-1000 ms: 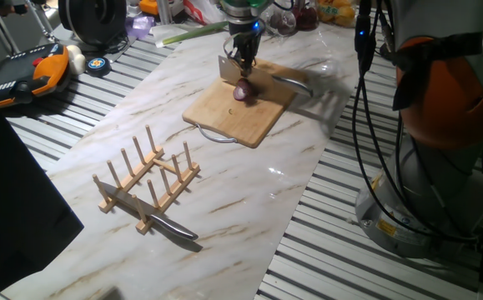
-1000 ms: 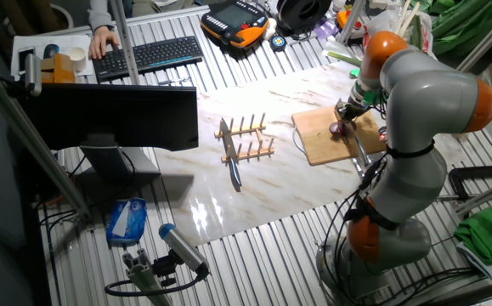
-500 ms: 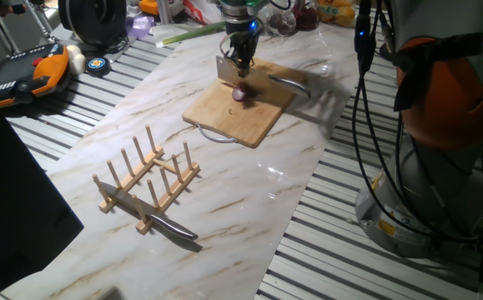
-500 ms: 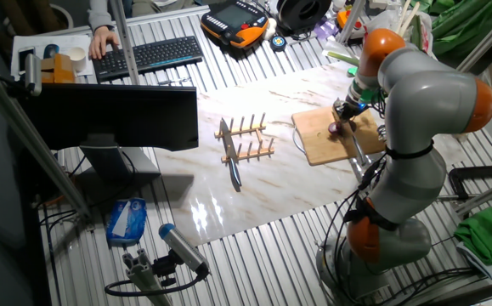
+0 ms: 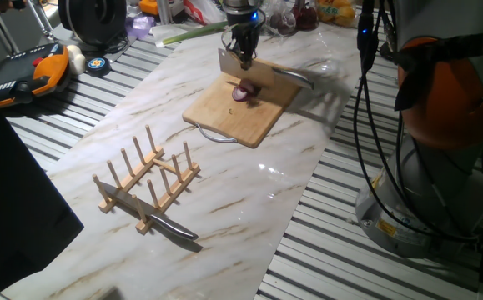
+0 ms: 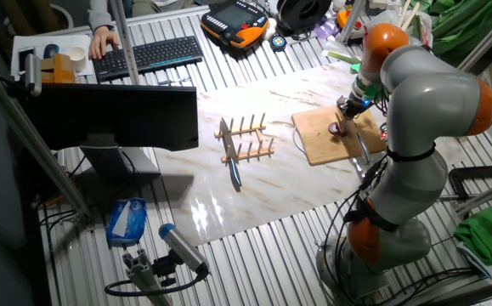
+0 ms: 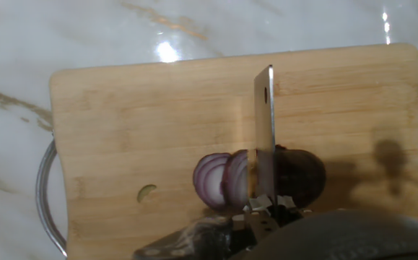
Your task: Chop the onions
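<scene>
Bare cutting board point(image 7: 122, 130) lay left of the onion point(image 7: 259, 177), which sat near the board's middle, two slices fallen leftward. The gripper point(image 5: 243, 52), clenched on the cleaver point(image 7: 264, 137), had risen since earlier.

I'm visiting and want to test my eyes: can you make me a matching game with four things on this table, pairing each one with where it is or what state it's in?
Things:
1. red onion
2. cleaver
3. cutting board
4. knife

Descriptions:
A. lying by the wooden rack
B. held in the gripper, blade above the onion
C. partly sliced, cut rings showing
D. flat on the marble table, under the onion

Pairs: 1-C, 2-B, 3-D, 4-A
</scene>
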You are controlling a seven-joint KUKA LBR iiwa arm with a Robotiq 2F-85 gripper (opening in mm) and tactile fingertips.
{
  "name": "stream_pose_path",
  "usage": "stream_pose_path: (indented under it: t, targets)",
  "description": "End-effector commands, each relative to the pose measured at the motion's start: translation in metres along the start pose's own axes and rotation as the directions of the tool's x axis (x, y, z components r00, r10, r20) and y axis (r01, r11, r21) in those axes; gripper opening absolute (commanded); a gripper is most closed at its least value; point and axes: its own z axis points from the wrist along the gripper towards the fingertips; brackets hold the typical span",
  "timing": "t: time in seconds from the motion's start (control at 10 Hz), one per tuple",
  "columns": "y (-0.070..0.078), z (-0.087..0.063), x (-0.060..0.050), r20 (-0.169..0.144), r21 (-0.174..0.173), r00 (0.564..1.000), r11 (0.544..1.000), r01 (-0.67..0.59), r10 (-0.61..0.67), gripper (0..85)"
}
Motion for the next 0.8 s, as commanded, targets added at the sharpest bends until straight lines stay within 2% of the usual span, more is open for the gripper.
stream_pose_path:
  t: [0.0,0.2,0.7]
  targets:
    - [-0.0054,-0.002,-0.0018,-0.004,-0.005,1.0,1.0,0.007,-0.007,0.7]
    - [-0.0136,-0.0081,-0.0054,-0.013,-0.003,1.0,1.0,0.018,-0.018,0.7]
    - [-0.0122,0.0007,-0.0041,-0.006,0.012,1.0,1.0,0.017,-0.017,0.7]
